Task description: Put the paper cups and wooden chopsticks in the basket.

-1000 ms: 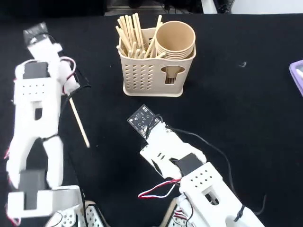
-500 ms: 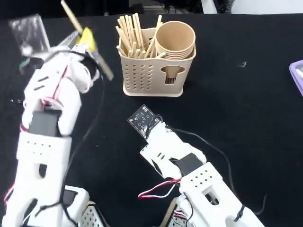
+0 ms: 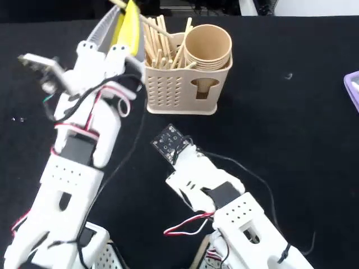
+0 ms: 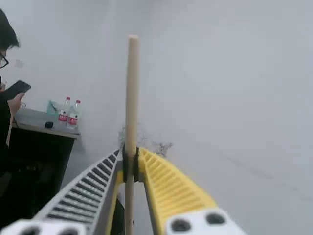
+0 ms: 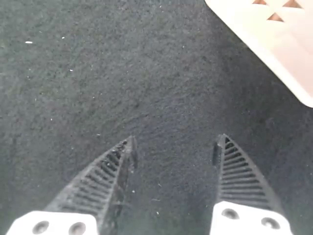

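Black table [image 3: 291, 140]: basket [image 3: 182, 92] at far side w/ paper cups [image 3: 208, 47] + chopsticks [image 3: 156, 47] inside. Left gripper [image 4: 130, 155] raised beside basket, pinching one chopstick [image 4: 131, 88]. Right gripper [image 5: 173, 147] low over table, fingers spread.

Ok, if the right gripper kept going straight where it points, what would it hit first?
Probably the black table cover: the open right gripper points at bare cloth, with the basket off to one side of that line. Depth is hard to judge.

Beige basket [image 3: 180, 89] with rows of dotted holes; tan cups [image 3: 208, 47]; pale chopsticks [image 3: 159, 45]; black table [image 3: 291, 140]. Ribbed left gripper [image 4: 130, 156], yellow and grey; ribbed black right gripper [image 5: 176, 142].
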